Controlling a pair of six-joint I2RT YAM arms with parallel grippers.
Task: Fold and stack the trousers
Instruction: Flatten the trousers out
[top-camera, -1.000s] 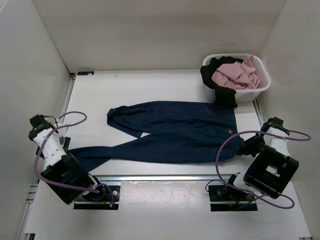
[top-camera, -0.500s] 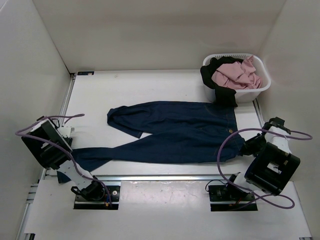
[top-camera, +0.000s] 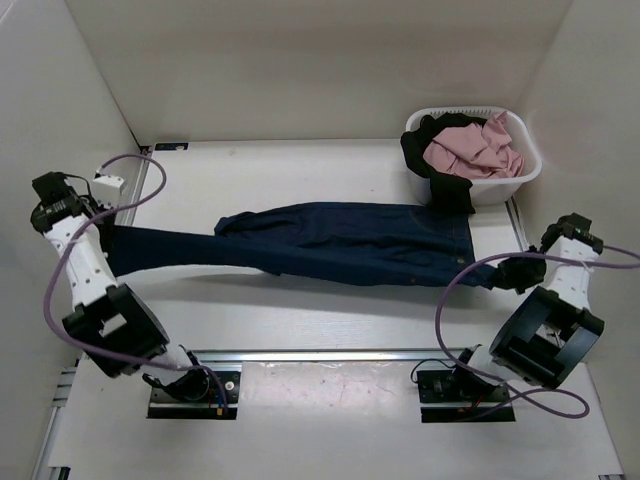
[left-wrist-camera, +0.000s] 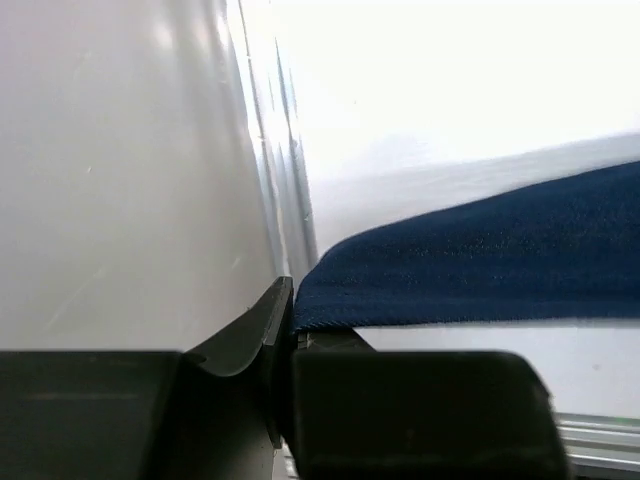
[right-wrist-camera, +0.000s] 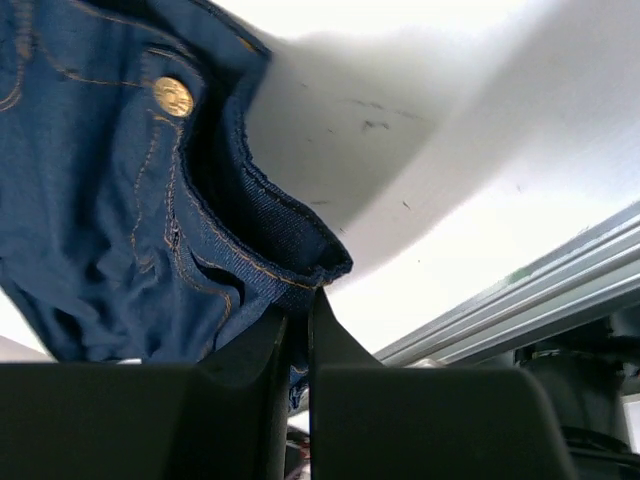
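A white table (top-camera: 300, 175) between pale walls. The dark navy jeans (top-camera: 350, 245) stretch taut across its middle, waist to the right. The hem's edge is hidden behind the fingers. Both arms reach outward: the left gripper (left-wrist-camera: 288, 335) clamps a leg hem and the right gripper (right-wrist-camera: 298, 340) pinches the waistband.

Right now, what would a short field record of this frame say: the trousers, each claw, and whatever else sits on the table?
trousers: dark blue, pulled out lengthwise over the table between both arms
left claw: shut on a leg hem
right claw: shut on the waistband edge
basket: white, far right corner, holding a pink garment and a black garment draped over its rim
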